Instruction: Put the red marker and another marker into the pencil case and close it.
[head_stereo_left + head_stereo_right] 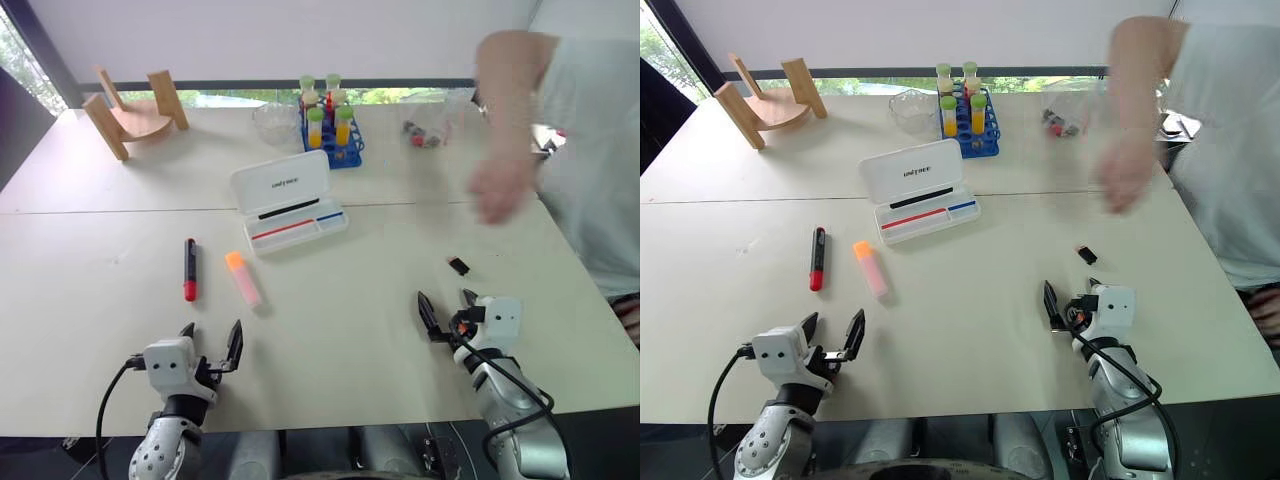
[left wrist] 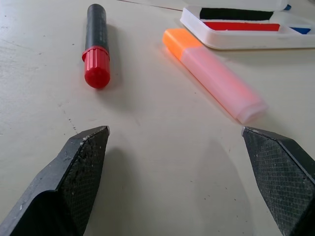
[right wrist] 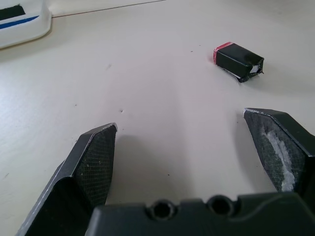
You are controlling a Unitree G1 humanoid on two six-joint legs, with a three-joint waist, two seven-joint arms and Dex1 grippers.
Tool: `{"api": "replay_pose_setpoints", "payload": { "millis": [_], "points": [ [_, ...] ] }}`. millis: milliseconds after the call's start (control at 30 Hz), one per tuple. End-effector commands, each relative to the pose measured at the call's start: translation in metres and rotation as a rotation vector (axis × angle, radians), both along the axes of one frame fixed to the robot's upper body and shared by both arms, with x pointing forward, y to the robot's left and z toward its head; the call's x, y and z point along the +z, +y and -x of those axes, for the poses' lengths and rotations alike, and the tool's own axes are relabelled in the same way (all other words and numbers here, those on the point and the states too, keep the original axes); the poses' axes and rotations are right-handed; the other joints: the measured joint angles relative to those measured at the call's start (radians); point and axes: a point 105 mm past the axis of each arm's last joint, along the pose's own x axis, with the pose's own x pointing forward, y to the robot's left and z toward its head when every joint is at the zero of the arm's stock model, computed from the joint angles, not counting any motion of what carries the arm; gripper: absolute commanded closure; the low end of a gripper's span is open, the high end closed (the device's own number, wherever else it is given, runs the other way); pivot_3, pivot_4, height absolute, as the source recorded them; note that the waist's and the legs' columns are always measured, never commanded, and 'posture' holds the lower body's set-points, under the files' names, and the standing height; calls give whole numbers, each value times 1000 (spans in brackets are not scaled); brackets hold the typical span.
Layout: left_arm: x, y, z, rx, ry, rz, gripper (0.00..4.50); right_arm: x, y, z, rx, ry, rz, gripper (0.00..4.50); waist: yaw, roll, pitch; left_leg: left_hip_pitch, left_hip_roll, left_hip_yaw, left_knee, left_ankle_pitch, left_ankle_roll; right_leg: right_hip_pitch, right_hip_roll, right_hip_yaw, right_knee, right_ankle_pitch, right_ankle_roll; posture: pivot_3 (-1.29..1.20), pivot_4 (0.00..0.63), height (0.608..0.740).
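The red marker (image 1: 189,269), black with a red cap, lies on the table left of centre. Just to its right lies another marker (image 1: 243,278), a pink highlighter with an orange cap. Beyond them the white pencil case (image 1: 290,202) stands with its lid up, showing a tray with red and blue stripes. My left gripper (image 1: 212,343) hovers open near the table's front edge, just short of both markers (image 2: 97,45). My right gripper (image 1: 444,308) is open at the front right, with nothing between its fingers.
A small black block (image 1: 458,265) with a red end lies ahead of my right gripper. At the back stand a blue rack of tubes (image 1: 330,125), a glass bowl (image 1: 274,122) and a wooden stand (image 1: 135,111). A person's arm (image 1: 505,140) reaches over the table's right side.
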Motion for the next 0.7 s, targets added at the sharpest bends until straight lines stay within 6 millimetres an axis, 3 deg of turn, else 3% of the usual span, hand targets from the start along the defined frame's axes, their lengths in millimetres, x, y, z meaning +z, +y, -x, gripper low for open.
{"api": "replay_pose_setpoints", "payload": {
  "millis": [33,700],
  "points": [
    [10,0,-1,1,-25,-22,48,-6,0,3,-2,30,1,0,0,0,0,0,0,0,0,0,0,0,0,0,0,0,0,0,150,740],
    [25,-6,-5,-3,-39,-10,48,-4,1,2,1,30,4,0,0,0,0,0,0,0,0,0,0,0,0,0,0,0,0,0,150,740]
  ]
}}
